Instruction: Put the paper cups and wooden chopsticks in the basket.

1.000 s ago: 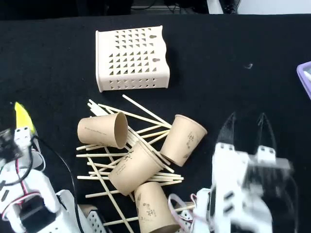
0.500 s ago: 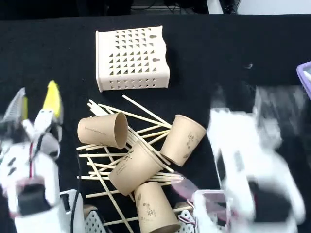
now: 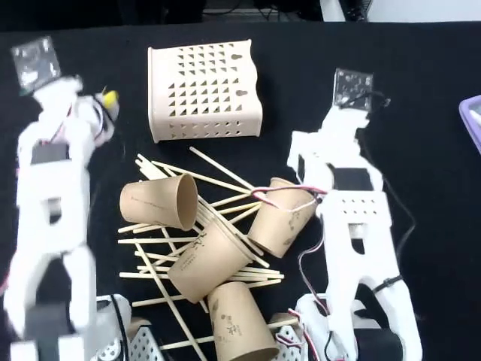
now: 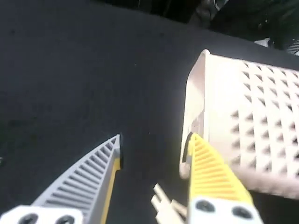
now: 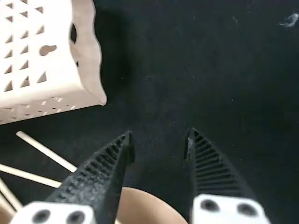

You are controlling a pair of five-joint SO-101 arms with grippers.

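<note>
Left claw (image 4: 154, 140) and right claw (image 5: 159, 135), jaws spread, apparently empty, beside basket (image 3: 204, 90).

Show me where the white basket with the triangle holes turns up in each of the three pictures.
High view: the basket sits at the top middle, beyond the pile of cups.
Left wrist view: its end and holed face are close ahead of the left hand.
Right wrist view: one corner is ahead and to one side of the right hand.
Shared landmark: the chopsticks lying just in front of the basket.
</note>
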